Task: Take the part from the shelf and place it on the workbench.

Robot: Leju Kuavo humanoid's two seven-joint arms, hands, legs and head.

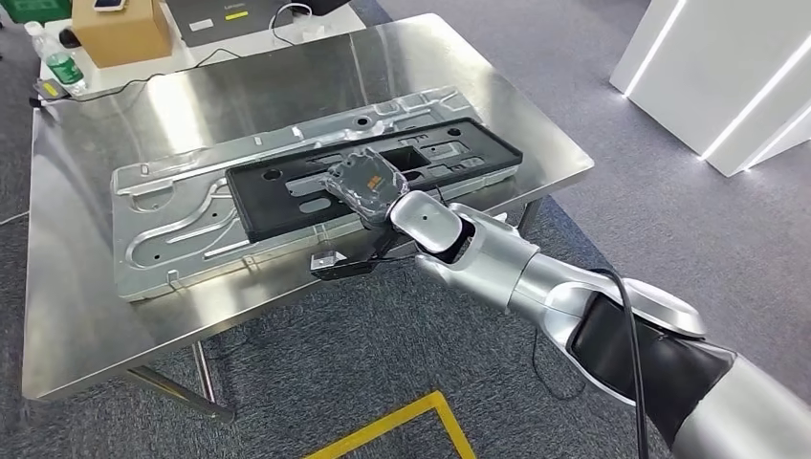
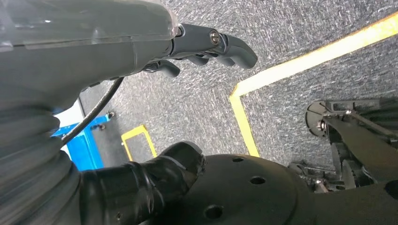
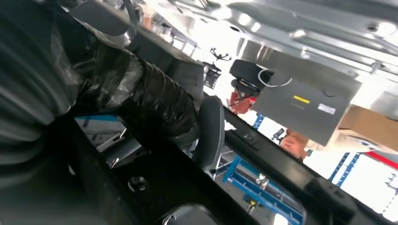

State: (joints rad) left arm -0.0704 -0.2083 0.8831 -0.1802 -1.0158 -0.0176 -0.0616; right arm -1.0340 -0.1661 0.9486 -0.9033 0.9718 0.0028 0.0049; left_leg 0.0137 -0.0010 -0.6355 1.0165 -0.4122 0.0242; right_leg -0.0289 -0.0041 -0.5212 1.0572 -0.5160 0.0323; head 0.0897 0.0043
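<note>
The right hand (image 1: 363,184) lies on top of the black part (image 1: 287,191), near the middle of its length, and the part is held up above a pressed silver metal panel (image 1: 172,215) that rests on the steel desk (image 1: 76,316); so the part looks to be still in the air over the desk, not on any shelf. The hand grips the part, though just how I cannot tell; the head view shows the back of the hand, wrapped in clear film, and hides the fingers beneath it; the right wrist view shows a taped thumb (image 3: 155,108) lying close over the dark part, too blurred to judge contact.

The risks from here, as I judge them: if the fingers are hooked through one of the part's openings, lifting the hand away once the part is down could drag the long part with it, sliding it off the panel or tipping one end; the panel's near edge, just under the wrist, lies close to the desk's rim, so a pull toward the robot could carry both over; a small black bracket (image 1: 330,265) with a cable hangs below the wrist, right at that rim, and could snag as the arm draws back.

The left hand (image 2: 206,47) hangs over grey carpet with yellow floor tape (image 2: 244,122); its fingers are open, holding nothing.
</note>
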